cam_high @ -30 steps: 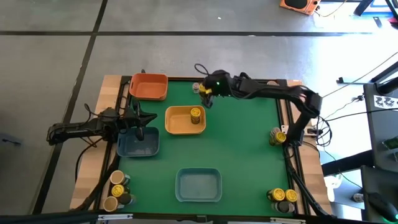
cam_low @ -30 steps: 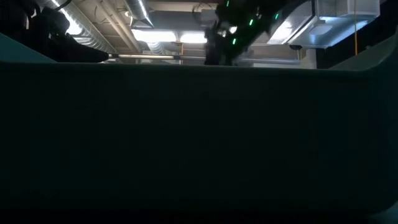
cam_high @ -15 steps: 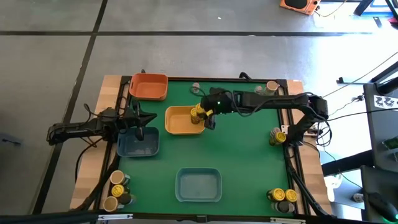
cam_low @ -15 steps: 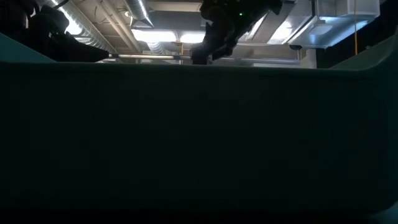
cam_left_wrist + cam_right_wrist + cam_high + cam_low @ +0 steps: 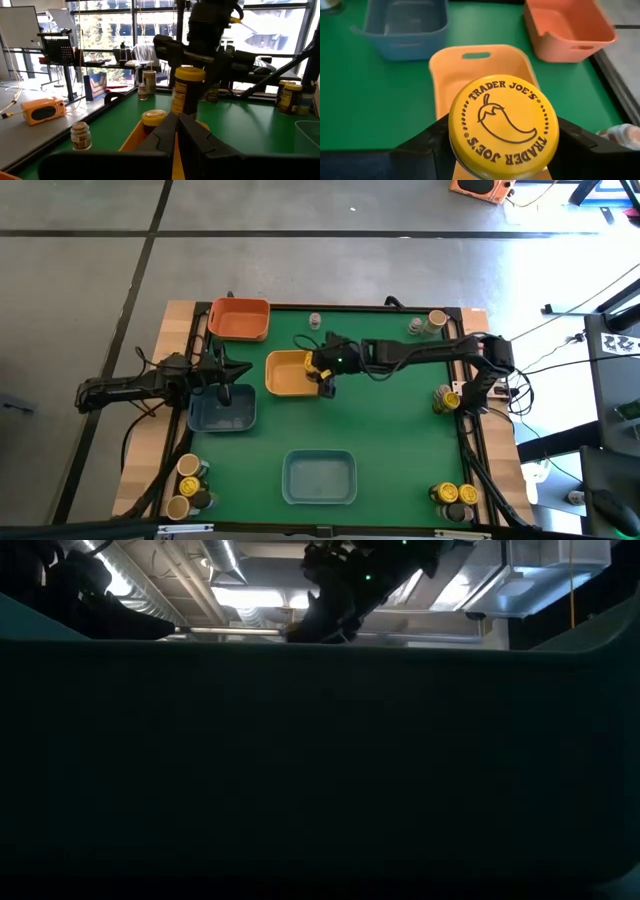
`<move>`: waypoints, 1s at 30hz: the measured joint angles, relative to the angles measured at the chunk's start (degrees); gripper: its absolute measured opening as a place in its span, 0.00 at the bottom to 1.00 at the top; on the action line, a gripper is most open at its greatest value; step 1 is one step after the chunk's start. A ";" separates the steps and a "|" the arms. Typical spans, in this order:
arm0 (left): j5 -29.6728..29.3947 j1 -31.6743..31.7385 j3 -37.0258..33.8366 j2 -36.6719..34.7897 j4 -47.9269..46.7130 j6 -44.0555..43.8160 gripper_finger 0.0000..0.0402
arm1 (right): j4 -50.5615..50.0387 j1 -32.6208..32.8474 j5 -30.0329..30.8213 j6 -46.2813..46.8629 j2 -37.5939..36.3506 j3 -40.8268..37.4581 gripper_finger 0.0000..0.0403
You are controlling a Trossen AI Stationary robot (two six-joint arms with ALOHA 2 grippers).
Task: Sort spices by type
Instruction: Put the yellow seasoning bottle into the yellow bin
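Green table (image 5: 390,430) with trays (image 5: 319,477), jars (image 5: 452,496)

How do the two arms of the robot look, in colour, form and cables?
Both arms are black, slim and jointed. The right arm carries a small green light near its wrist, and dark cables run along it. The left arm also trails dark cables. The left gripper has two dark, tapering fingers.

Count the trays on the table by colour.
Orange tray: 1
Yellow tray: 1
Blue trays: 2, one darker, one lighter
Total: 4
The right gripper holds a jar over the yellow one; the left gripper hangs by the darker blue one.
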 joint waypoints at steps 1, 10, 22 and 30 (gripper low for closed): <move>0.00 0.00 0.00 0.00 -0.06 -0.04 0.04 | -0.11 -0.10 -0.02 0.01 0.06 0.00 0.57; 0.00 0.00 0.00 0.00 -0.06 -0.18 0.04 | -0.26 -0.04 0.17 0.01 3.07 0.00 0.57; 0.00 0.00 -0.02 0.00 -0.04 0.35 0.04 | -0.30 -0.06 2.40 -0.36 7.33 -0.11 0.58; -0.01 0.00 -0.01 0.02 -0.10 0.34 0.04 | -0.95 -0.06 1.43 -0.19 9.13 -0.28 0.58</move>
